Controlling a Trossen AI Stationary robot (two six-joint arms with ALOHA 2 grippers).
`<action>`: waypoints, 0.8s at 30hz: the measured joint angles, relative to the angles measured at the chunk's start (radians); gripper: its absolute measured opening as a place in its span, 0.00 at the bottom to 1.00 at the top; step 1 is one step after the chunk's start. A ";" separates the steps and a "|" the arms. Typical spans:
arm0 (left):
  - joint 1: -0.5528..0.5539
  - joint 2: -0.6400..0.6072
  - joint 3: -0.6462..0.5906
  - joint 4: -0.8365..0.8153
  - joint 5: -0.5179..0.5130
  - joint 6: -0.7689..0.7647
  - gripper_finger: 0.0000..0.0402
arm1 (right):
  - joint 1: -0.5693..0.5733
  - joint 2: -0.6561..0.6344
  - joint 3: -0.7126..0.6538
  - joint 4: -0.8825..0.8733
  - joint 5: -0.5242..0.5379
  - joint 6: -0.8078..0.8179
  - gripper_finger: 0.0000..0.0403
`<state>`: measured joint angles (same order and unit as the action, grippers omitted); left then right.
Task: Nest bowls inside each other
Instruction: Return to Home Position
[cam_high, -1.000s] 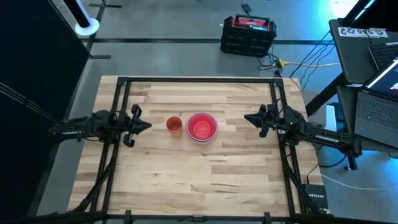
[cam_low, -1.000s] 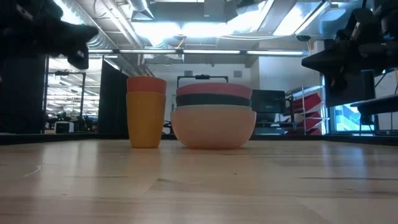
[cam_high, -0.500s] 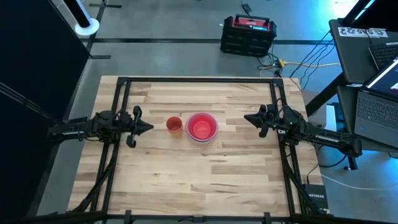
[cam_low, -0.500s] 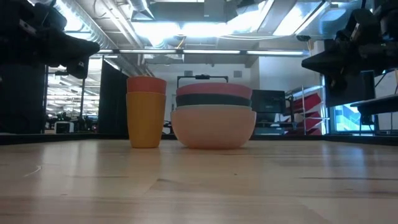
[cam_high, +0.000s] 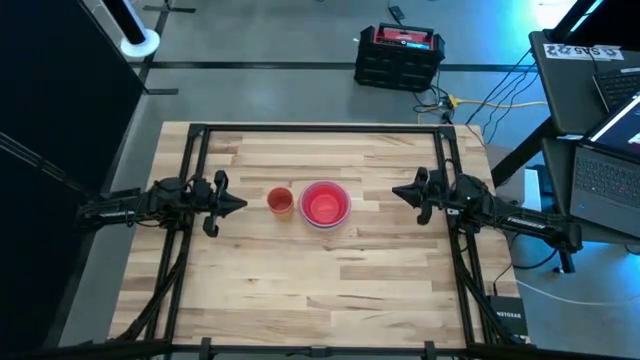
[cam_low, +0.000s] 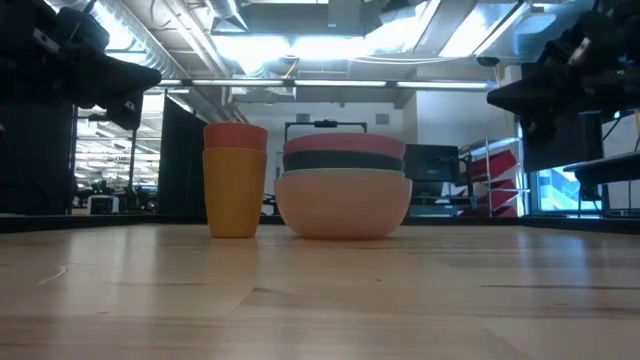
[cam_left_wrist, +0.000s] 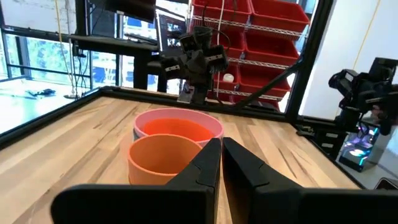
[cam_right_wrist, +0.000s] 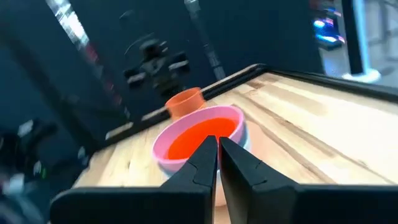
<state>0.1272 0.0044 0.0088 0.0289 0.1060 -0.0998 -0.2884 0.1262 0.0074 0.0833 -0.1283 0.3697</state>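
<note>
Butcher-block planks make up the wooden table (cam_high: 320, 290), and near its centre sits the bowl stack (cam_high: 324, 204): a peach-pink bowl at the bottom, a dark teal one nested in it, a pink rim above that, and red showing inside from overhead. Just beside it, at its 9 o'clock, stands the cup pair (cam_high: 280, 201), an orange-red cup seated in a yellow-orange one. The left gripper (cam_high: 236, 204) hangs at 9 o'clock of the cups, near them but apart, tips aimed toward 3 o'clock, its fingers pinched together on nothing. The right gripper (cam_high: 398, 191) hangs at 3 o'clock of the bowls, somewhat farther off, aimed toward 9 o'clock, fingers likewise closed and empty. With the step in hand being a retreat to rest, each arm would do best to draw straight back along its own line, left toward 9 o'clock and right toward 3 o'clock. No sweep should cross the middle. The tall, light cup pair looks the easiest thing to topple.
</note>
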 joint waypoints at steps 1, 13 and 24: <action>0.000 0.000 0.000 0.000 0.000 -0.004 0.00 | 0.000 0.000 0.000 -0.001 -0.002 -0.017 0.00; 0.000 0.000 0.000 -0.001 0.000 -0.031 0.00 | 0.000 0.000 0.000 -0.012 -0.020 -0.158 0.00; 0.000 0.000 0.000 -0.001 0.000 -0.031 0.00 | 0.000 0.000 0.000 -0.017 -0.133 -0.197 0.00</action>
<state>0.1272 0.0041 0.0085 0.0280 0.1062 -0.1307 -0.2885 0.1265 0.0074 0.0659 -0.2615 0.1731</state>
